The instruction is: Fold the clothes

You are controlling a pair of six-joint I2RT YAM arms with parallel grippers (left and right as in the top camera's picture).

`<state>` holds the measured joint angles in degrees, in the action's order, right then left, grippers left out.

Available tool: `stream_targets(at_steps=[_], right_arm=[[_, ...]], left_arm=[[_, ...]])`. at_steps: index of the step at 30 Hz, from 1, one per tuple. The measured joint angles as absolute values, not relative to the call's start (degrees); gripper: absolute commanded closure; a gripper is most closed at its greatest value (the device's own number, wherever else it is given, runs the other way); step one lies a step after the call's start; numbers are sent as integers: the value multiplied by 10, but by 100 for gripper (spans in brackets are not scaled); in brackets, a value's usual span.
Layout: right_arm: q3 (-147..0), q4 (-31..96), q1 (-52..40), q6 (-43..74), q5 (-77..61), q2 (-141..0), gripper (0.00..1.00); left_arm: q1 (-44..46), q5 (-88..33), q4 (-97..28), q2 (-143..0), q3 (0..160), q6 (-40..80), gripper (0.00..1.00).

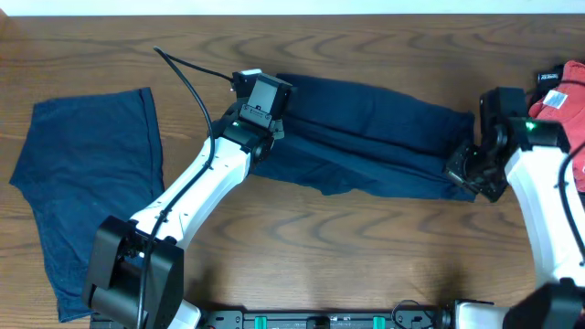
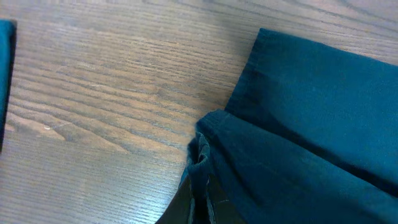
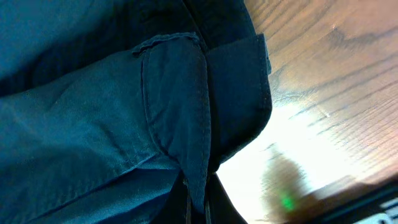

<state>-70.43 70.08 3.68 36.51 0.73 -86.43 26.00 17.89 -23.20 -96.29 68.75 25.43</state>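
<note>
A long navy garment (image 1: 375,137) lies across the middle of the desk (image 1: 320,265), nearer the far edge than the near one. It is stretched in a wrinkled band between the two arms. The left fingers (image 1: 268,137) are closed on its left end. In the left wrist view a bunched fold of the hem runs down into them at the bottom of the picture. The right fingers (image 1: 464,170) are clamped on its right end. In the right wrist view a hemmed flap of cloth narrows into the pinch. Part of the garment's length rests on the wood, with a looser fold sagging toward the near edge. A second navy garment (image 1: 87,183) lies spread flat by the desk's left edge, well apart from the first. A red cloth (image 1: 562,91) sits at the far right corner, just beside the right arm.
</note>
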Motion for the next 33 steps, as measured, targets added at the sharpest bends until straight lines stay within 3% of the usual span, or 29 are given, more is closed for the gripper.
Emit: stream_targets(at_steps=[12,23,33], right_arm=[[-811,718,38,319,23,-1016,99],[-920,789,40,285,49,-1058,99],[-938,768,75,259,45,-1060,99]], left_arm=[[260,179,-163,-963,688,213,94],[260,179,-147,-982,688,207,94],[263,159,-127,-993,688,207,94]])
